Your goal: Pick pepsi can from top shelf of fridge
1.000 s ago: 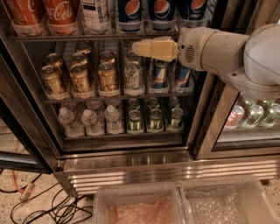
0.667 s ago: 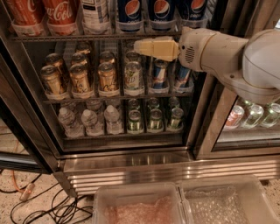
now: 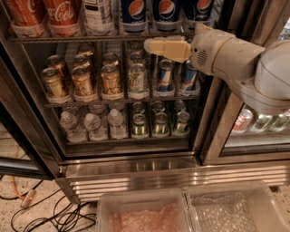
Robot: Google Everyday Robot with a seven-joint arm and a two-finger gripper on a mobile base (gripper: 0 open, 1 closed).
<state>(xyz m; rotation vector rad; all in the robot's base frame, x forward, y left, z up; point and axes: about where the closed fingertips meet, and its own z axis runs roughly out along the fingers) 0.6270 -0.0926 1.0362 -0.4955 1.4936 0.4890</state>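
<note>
Three dark blue pepsi cans with the round globe logo stand in clear trays on the top shelf of the fridge. Only their lower parts show; their tops are cut off by the upper edge of the view. My gripper, cream-coloured on a white arm reaching in from the right, points left. It hangs just below the top shelf's front edge, under the left and middle pepsi cans. It holds nothing.
Red Coca-Cola cans and a white can stand left of the pepsi cans. Gold and blue-silver cans fill the middle rack, water bottles and green cans the lower. Two clear bins sit in front. Cables lie on the floor.
My gripper has drawn back slightly to the right and risen a little, closer to the top shelf edge. The cans have not moved.
</note>
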